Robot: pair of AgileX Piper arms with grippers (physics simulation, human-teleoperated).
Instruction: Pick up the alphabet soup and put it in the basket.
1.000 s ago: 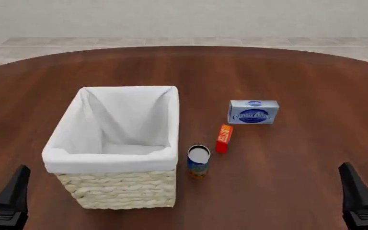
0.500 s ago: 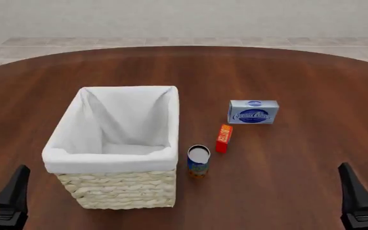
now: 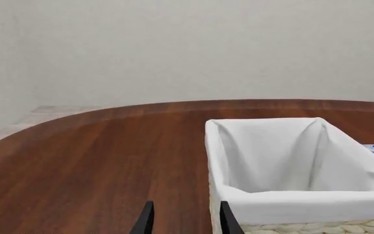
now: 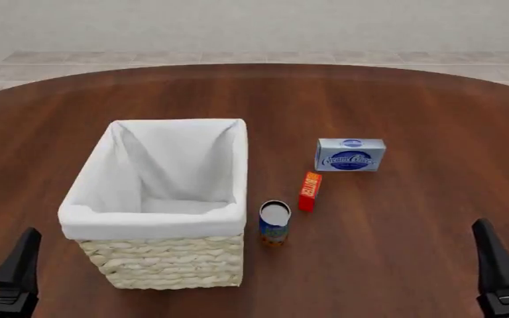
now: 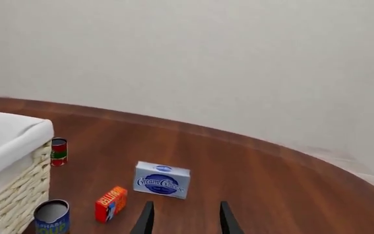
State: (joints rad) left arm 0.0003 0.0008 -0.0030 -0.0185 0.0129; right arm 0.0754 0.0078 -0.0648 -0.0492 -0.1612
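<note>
The alphabet soup is a small blue can with a silvery top, standing upright on the table just right of the basket's near right corner; it also shows low in the right wrist view as the can. The basket is cream wicker with a white cloth lining, and it shows in the left wrist view as the basket. My left gripper sits at the near left edge and my right gripper at the near right edge, both far from the can. Both wrist views show the fingers apart, holding nothing.
A small red-orange box stands just beyond the can. A blue-and-white box lies farther back on the right. The right wrist view shows a small red-and-green can past the basket wall. The round brown table ends at a pale wall.
In the front view my right gripper has shifted slightly right and higher. The left gripper and all objects are unmoved.
</note>
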